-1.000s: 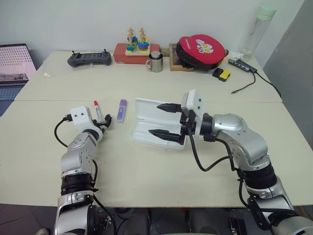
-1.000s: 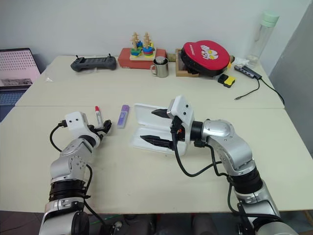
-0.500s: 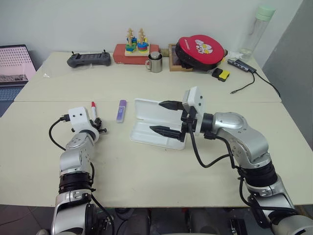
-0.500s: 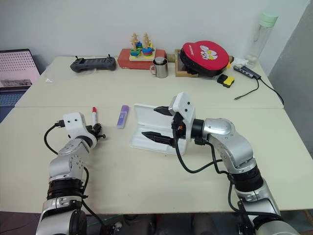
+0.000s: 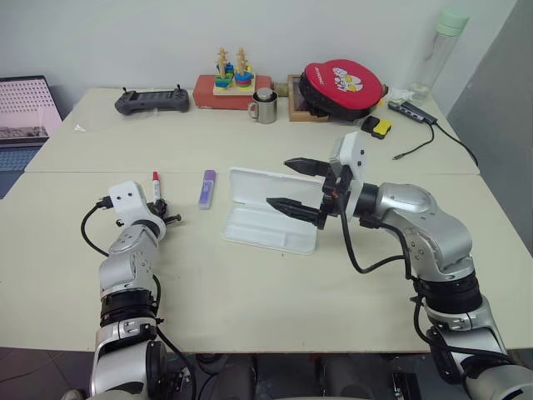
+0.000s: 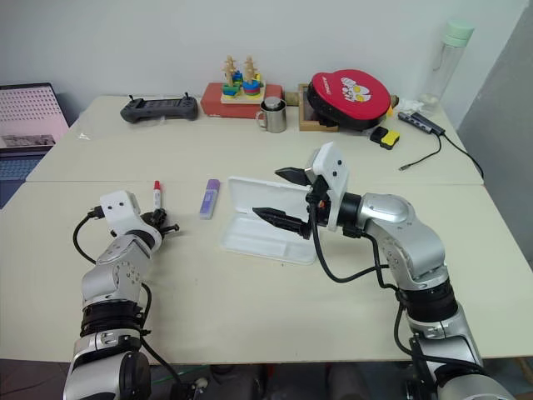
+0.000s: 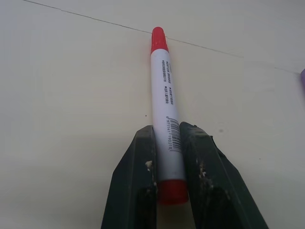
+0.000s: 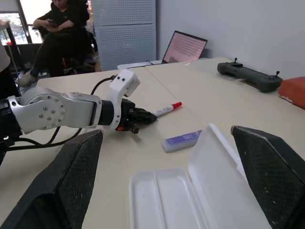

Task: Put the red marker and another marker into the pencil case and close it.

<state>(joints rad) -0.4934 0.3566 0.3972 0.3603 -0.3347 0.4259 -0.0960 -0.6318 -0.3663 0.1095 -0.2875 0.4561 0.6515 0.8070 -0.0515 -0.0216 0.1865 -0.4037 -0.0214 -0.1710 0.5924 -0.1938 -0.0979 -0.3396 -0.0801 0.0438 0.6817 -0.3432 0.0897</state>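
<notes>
The red marker, a slim white pen with red cap and tail, lies on the table pointing away from me. My left gripper is shut on its tail end; it also appears from the head camera. The purple marker lies just right of it, untouched. The white pencil case lies open in the middle, its lid propped toward the back and its tray empty. My right gripper hovers open above the case's right end, fingers pointing left.
Along the table's back edge stand a black controller, a toy stacker on a red box, a metal mug, a red round pouch and a bottle. A laptop sits far left. A person sits beyond.
My left gripper has closed onto the red marker's tail end, and the marker now points straighter away. My right gripper has lifted and drifted right, off the case tray.
</notes>
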